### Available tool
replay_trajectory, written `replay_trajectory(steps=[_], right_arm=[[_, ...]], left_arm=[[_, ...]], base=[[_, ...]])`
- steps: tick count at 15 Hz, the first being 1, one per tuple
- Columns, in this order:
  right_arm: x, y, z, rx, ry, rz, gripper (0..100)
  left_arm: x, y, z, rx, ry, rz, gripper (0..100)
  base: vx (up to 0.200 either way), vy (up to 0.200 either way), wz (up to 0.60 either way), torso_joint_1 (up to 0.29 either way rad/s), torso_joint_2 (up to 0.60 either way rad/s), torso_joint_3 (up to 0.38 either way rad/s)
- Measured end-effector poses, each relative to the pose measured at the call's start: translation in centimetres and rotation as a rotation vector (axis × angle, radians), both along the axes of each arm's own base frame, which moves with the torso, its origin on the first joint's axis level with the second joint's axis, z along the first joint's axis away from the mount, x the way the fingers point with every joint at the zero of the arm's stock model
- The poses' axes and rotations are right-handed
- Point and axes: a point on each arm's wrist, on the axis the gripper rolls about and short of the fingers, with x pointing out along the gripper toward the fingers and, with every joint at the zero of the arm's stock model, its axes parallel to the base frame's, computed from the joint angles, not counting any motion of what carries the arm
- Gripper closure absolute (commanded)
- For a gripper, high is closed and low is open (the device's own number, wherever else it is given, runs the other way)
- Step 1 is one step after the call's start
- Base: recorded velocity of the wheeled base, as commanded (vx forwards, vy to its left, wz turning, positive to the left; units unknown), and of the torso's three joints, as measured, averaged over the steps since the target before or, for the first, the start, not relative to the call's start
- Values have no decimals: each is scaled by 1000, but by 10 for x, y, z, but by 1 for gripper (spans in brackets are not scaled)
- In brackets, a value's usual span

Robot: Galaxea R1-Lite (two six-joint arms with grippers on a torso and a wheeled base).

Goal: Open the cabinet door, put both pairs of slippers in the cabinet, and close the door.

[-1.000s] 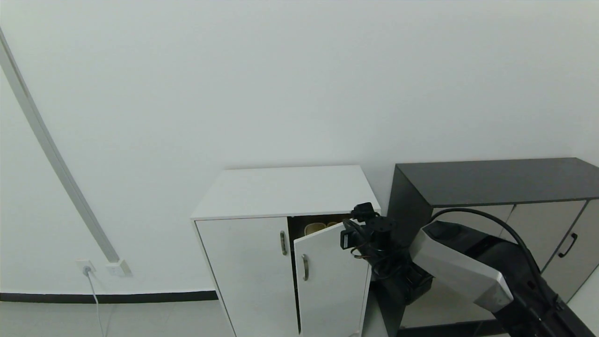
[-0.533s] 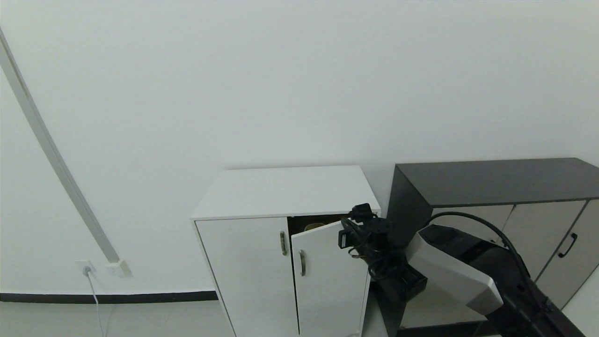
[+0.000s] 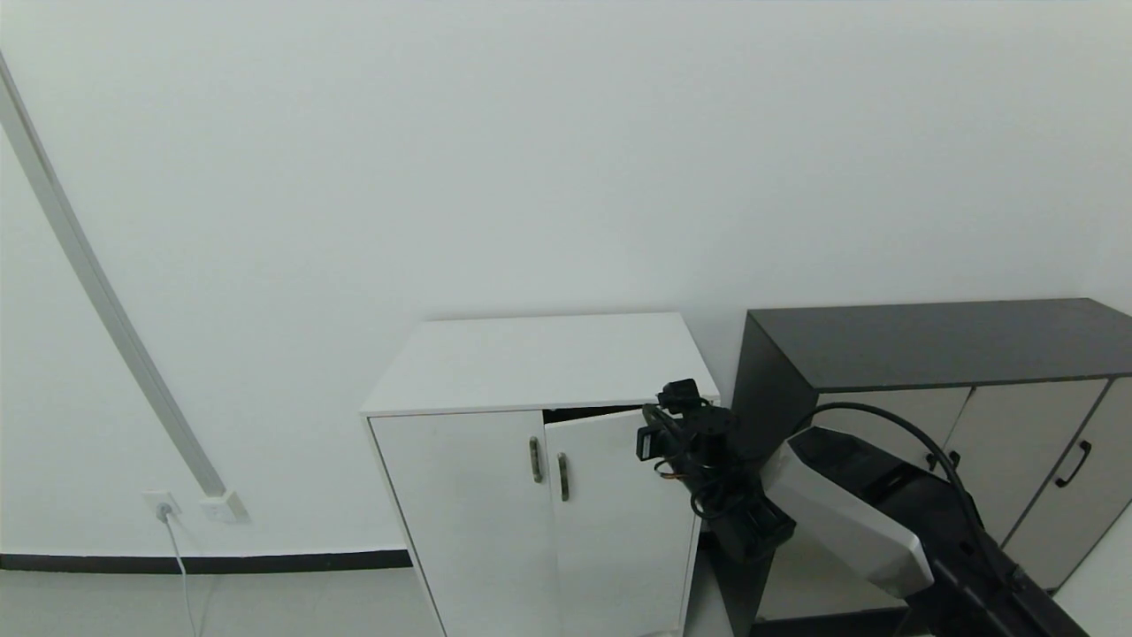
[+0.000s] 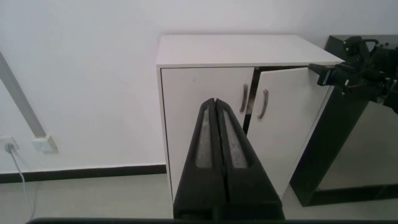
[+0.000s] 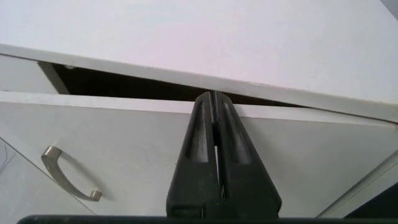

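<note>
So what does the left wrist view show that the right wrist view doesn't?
Left wrist view: the whole white cabinet, its closed left door, a wall socket, the black cabinet, the shut left end effector. Right wrist view: up close, the dark gap above the right door, the shut right end effector at its top edge. Both: that door, ajar, and its handle.

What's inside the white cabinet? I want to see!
Only a dark gap shows above the almost-shut right door of the white cabinet. Nothing can be made out in it. The doors cover the rest, so whatever is inside is hidden.
</note>
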Motion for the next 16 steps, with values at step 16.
replay_trajectory(steps=[16], right_arm=[[16,-5,0,16,-42,-28,100]], left_arm=[[0,0,0,0,-1,0,100]], base=[[0,0,0,0,0,0]])
